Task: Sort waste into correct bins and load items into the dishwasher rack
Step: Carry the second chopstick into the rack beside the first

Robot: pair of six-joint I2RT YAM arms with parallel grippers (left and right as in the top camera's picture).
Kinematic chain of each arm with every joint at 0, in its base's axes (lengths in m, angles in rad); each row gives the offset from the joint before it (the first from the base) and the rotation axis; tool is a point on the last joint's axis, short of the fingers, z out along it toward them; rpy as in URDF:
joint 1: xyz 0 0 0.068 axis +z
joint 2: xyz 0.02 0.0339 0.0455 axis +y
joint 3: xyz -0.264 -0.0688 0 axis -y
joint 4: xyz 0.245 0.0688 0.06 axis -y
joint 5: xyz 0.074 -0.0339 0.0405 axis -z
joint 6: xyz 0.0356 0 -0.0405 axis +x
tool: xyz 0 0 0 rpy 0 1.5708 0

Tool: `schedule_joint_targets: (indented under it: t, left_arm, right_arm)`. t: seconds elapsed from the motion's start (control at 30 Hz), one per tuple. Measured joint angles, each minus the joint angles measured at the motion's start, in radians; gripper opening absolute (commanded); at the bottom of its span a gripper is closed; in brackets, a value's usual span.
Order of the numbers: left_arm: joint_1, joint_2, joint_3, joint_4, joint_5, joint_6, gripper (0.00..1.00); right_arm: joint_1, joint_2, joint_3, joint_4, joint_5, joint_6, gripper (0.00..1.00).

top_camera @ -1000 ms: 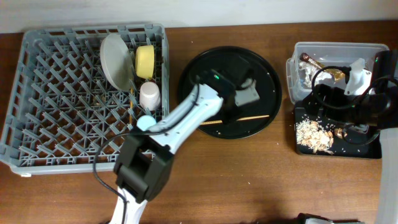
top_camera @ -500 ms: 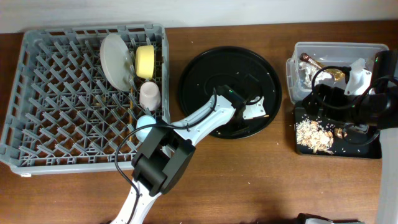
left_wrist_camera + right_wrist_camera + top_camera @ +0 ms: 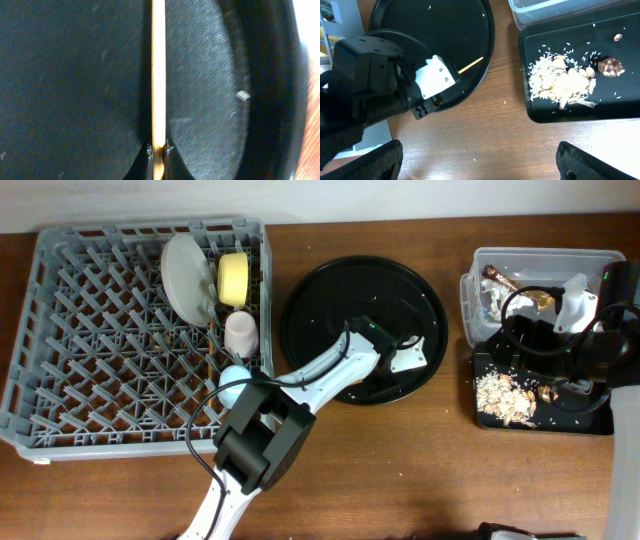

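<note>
My left gripper [image 3: 158,159] is shut on a thin wooden chopstick [image 3: 158,75] that lies on the large round black tray [image 3: 340,290]. From above, that gripper [image 3: 395,365] sits low over the tray's front right. The chopstick's free end [image 3: 470,64] pokes out past it. My right gripper [image 3: 485,165] hangs open over the flat black tray [image 3: 590,423]. The dishwasher rack [image 3: 90,340] holds a grey plate [image 3: 187,275], yellow bowl [image 3: 234,278], pink cup [image 3: 241,332] and light blue cup [image 3: 236,374].
Pale food scraps [image 3: 503,393] lie on the flat black tray. The clear tub [image 3: 540,260] behind it holds white tissue [image 3: 490,300] and a foil wrapper [image 3: 497,276]. The right arm [image 3: 565,345] hangs over both bins. A few crumbs dot the wood.
The left arm swung from the round tray's middle to its front right, and its jaws closed on the chopstick. The round tray slid slightly left. The right arm stayed still.
</note>
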Motion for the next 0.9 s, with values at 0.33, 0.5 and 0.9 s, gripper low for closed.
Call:
schedule_joint_targets:
  t: [0.33,0.5,0.9]
  left_arm:
    - [0.162,-0.077,0.594,-0.524,-0.103,-0.327,0.00]
    - [0.343,-0.253,0.681,-0.827,-0.187,-0.507,0.00]
    - [0.673,-0.444,0.117,-0.623,-0.202,-0.627,0.00]
  right_arm:
    - [0.000,0.000,0.000,0.000,0.000,0.000,0.98]
    - [0.000,0.000,0.000,0.000,0.000,0.000,0.98]
    - [0.000,0.000,0.000,0.000,0.000,-0.001,0.98]
